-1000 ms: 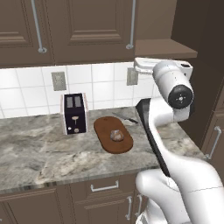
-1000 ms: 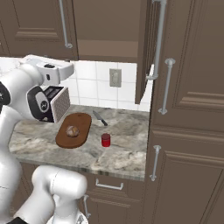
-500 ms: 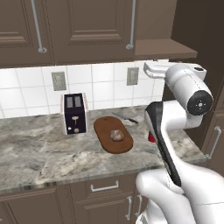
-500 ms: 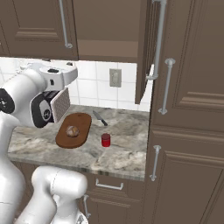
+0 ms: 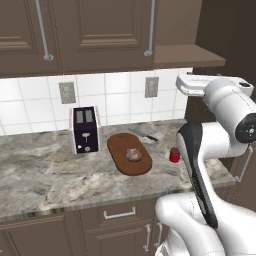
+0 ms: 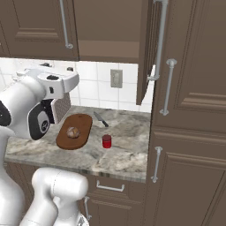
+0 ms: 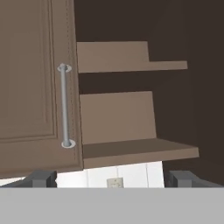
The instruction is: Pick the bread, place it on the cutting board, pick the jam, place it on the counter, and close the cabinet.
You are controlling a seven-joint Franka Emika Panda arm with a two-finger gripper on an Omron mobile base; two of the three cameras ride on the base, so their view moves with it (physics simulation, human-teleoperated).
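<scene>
I have swung the arm to the right over the last second, away from the board and toward the open cabinet. The bread sits on the cutting board and the jam stands on the counter just right of it, so I judge only the closing is left. My gripper now looks up at bare shelves, fingers spread wide and holding nothing. The open door is the next target, I reckon.

Glossy white rounded arm; dark joints; dark claw tips.
</scene>
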